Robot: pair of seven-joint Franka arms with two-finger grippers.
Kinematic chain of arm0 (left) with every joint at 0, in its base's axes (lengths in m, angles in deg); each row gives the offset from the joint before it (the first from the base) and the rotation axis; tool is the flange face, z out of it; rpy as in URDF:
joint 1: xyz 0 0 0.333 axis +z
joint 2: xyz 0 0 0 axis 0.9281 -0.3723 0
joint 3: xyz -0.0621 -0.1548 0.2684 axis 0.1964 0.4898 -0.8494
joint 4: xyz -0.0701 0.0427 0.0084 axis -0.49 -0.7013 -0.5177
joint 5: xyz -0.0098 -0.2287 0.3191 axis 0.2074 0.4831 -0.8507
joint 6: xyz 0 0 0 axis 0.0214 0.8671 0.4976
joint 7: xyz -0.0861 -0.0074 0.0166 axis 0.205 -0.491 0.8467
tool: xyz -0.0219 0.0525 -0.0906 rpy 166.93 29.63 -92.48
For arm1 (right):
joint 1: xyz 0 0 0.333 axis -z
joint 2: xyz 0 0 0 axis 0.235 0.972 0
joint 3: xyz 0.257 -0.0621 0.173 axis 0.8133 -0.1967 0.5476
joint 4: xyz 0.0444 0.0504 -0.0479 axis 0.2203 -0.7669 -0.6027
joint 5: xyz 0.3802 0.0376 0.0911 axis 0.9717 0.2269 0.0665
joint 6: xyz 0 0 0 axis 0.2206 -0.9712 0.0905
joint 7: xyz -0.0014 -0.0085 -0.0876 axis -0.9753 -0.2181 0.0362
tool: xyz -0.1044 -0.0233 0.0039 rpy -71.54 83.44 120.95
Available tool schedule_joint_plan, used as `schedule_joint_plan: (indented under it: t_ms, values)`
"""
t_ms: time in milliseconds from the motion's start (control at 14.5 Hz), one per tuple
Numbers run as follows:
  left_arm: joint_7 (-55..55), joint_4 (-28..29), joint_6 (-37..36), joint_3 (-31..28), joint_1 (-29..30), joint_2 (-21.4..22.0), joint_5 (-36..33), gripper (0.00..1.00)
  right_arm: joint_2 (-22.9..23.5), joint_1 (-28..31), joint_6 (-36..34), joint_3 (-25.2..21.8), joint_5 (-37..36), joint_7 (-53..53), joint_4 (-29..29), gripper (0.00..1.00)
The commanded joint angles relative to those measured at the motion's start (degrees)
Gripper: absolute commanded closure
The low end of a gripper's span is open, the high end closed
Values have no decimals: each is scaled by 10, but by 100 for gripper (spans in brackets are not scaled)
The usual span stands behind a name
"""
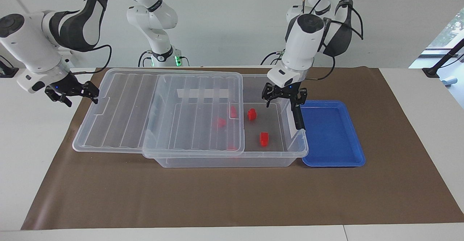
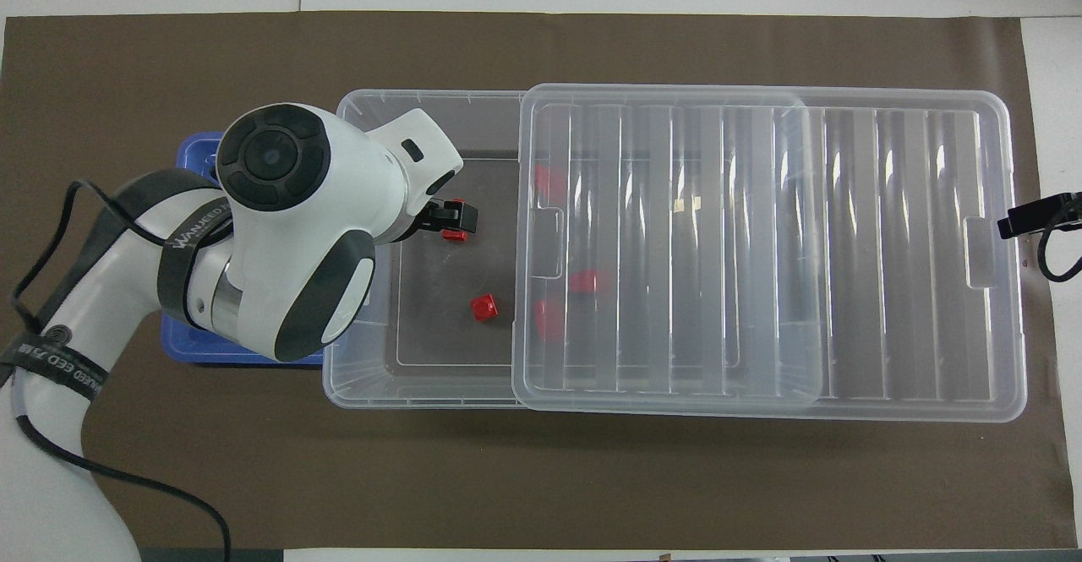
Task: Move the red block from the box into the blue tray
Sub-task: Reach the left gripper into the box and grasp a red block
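where the brown mat [image 1: 232, 197] covers the white table [image 1: 427, 125], the box [image 1: 224, 161], a large clear bin, lies lengthwise, its ribbed clear lid [image 1: 159, 114] slid toward the right arm's end so that it overhangs that end and covers most of the bin, leaving only the part at the left arm's end uncovered. one black clip handle [image 1: 296, 110] stands on the bin's end wall beside the blue tray [image 1: 337, 139], which lies flat on the mat, touching or just beside that wall; nothing lies in the part of it that shows. contents of the uncovered part: two red blocks on the bin floor, one red block [image 1: 252, 114] nearer to the robots, a second red block [image 1: 264, 139] farther from them. further red blocks [image 1: 221, 122] show blurred through the lid, near its edge, count uncertain. left gripper [image 1: 284, 99]: fingers apart, holding nothing, hovering above the open end of the bin, higher than its walls, above the farther block; from overhead its tips lie over the second red block [image 2: 455, 222], and the arm's body hides much of the tray and the handle. right gripper [image 1: 74, 95]: fingers apart, holding nothing, waiting over the mat's edge, just beside the overhanging end of the lid, not touching it.
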Motion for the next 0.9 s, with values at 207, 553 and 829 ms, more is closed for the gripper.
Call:
schedule_joint_plan:
  t_ms: [207, 553, 829]
  values:
    - [27, 15, 79, -7, -12, -60, -17, 0, 7, 3, -137, 43, 4, 55, 115, 0]
    - [24, 25, 142, -8, -12, -108, -25, 0, -36, -4, -174, 61, -1, 117, 79, 0]
    - [18, 51, 165, -8, -12, -108, -52, 2, -42, -4, -140, 60, -1, 113, 58, 0]
